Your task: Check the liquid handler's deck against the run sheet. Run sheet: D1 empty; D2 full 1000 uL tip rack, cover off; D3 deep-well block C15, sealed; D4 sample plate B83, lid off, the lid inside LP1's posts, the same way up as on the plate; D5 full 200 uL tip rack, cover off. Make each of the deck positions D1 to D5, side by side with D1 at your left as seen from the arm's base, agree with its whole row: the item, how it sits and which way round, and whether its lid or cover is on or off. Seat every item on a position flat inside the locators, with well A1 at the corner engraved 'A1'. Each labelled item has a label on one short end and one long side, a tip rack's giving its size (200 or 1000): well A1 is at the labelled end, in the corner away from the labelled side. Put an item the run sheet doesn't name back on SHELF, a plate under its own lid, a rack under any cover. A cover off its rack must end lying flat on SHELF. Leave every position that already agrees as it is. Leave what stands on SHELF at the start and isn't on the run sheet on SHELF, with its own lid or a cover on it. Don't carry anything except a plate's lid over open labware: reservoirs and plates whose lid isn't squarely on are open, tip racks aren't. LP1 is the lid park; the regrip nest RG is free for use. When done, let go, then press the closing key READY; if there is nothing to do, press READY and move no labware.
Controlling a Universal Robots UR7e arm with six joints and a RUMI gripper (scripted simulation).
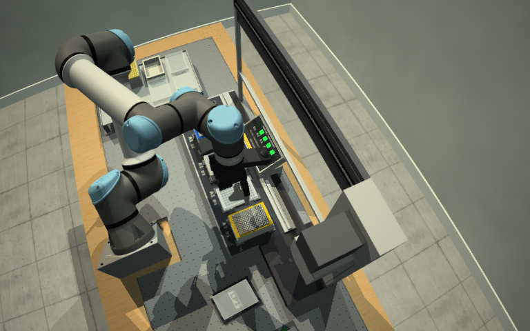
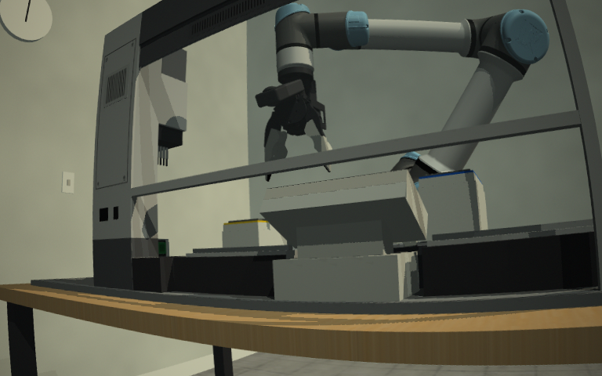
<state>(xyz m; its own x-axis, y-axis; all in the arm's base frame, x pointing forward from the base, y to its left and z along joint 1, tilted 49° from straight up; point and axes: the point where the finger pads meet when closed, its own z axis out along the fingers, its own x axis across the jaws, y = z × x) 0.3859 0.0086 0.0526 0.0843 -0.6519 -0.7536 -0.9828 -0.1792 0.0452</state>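
From above, the black two-jaw gripper (image 1: pixel 233 186) hangs over the black deck strip, above a white gridded sample plate (image 1: pixel 230 198) whose wells show uncovered. Its jaws stand wide apart and hold nothing. Just beside the plate, at the deck's near end, sits a yellow-rimmed tip rack (image 1: pixel 250 221) with a dark field of tips showing, cover off. Lower down, a flat grey lid (image 1: pixel 235 299) lies apart from the deck on the perforated grey base. The side view hides the plate behind a grey slanted control console (image 2: pixel 342 208), but it shows the gripper (image 2: pixel 296 170) well above deck level, its pale fingers (image 2: pixel 276 146) spread and crossing a grey horizontal frame bar (image 2: pixel 444 137).
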